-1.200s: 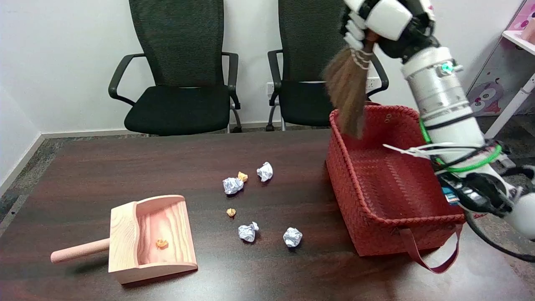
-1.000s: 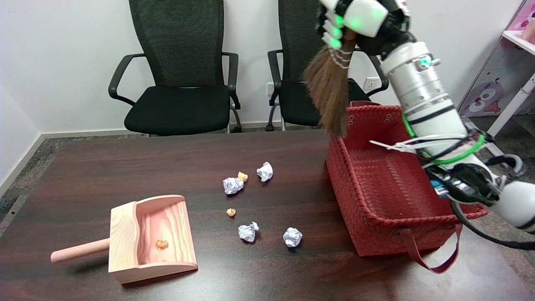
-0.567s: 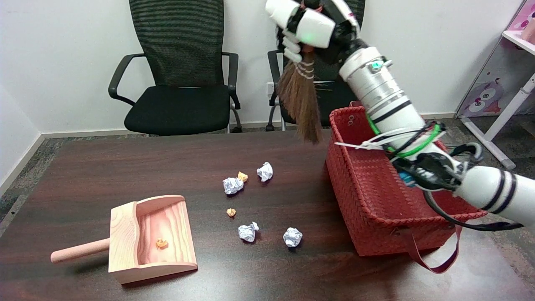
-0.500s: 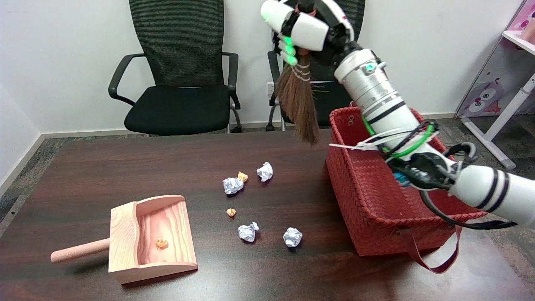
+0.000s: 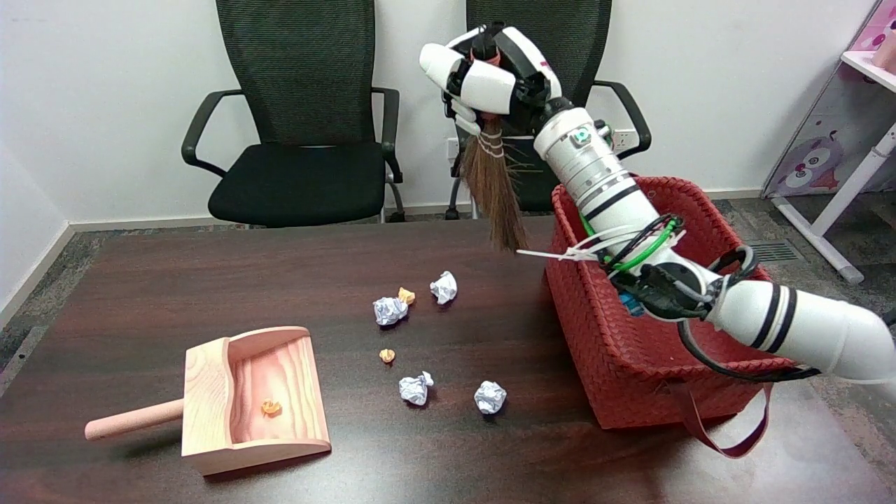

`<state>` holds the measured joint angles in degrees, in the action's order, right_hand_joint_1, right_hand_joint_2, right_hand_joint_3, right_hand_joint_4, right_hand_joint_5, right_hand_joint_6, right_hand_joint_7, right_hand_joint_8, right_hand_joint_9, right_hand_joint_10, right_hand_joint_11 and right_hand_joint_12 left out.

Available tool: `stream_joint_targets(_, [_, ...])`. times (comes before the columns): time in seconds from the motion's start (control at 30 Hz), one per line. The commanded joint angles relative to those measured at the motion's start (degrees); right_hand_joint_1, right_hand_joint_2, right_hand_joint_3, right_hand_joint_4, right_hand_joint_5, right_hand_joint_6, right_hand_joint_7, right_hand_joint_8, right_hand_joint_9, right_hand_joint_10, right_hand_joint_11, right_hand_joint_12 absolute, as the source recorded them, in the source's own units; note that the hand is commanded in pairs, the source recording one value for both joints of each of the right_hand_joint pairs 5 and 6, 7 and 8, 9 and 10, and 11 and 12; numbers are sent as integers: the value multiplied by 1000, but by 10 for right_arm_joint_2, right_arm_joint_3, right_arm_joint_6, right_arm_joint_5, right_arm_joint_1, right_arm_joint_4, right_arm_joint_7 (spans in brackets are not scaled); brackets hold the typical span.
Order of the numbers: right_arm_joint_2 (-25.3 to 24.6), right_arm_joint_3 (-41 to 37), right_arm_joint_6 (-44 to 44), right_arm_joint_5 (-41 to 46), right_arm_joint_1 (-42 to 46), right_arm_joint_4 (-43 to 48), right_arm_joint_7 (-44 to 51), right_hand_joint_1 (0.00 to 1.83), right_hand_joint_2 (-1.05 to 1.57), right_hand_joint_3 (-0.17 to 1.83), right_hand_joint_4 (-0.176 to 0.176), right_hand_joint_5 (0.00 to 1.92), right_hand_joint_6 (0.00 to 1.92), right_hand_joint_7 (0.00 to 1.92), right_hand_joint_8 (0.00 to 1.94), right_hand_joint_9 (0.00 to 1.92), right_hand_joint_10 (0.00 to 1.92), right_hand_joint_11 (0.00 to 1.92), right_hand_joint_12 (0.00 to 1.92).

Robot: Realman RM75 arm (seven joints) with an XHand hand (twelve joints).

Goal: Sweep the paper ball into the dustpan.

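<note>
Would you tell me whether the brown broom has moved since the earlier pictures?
Yes. The brown broom, held by the right hand, has moved leftward off the red woven basket.

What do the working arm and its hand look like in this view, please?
The right hand has glossy white shells over black framing. The arm is white, with a ribbed silver wrist section carrying a small green light, two black bands lower down, and green and black cables held by white zip ties.

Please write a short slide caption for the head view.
Right hand holds a brush above the table, paper balls lying beside the dustpan.
</note>
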<state>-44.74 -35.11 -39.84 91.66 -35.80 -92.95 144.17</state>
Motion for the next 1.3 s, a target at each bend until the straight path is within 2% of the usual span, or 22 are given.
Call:
stream_joint_targets(0.03, [-47,22,-74,72,38,74,15,971,1430,1456,176,1920,1920,1920,1920,1920,1920,1920,1920])
stream_joint_targets(0.3, [-59,21,-73,97,45,94,15,960,1408,1506,176,1920,1920,1920,1920,1920,1920,1920,1920])
stream_joint_targets(0.63, [-69,30,-62,58,47,127,15,944,1406,1515,176,1920,1920,1920,1920,1920,1920,1920,1920])
stream_joint_targets(0.87, [-87,28,-18,-22,36,151,15,941,1393,1536,176,1920,1920,1920,1920,1920,1920,1920,1920])
stream_joint_targets(1.3, [-127,30,62,-262,35,180,10,961,1303,1586,176,1920,1920,1920,1920,1920,1920,1920,1920])
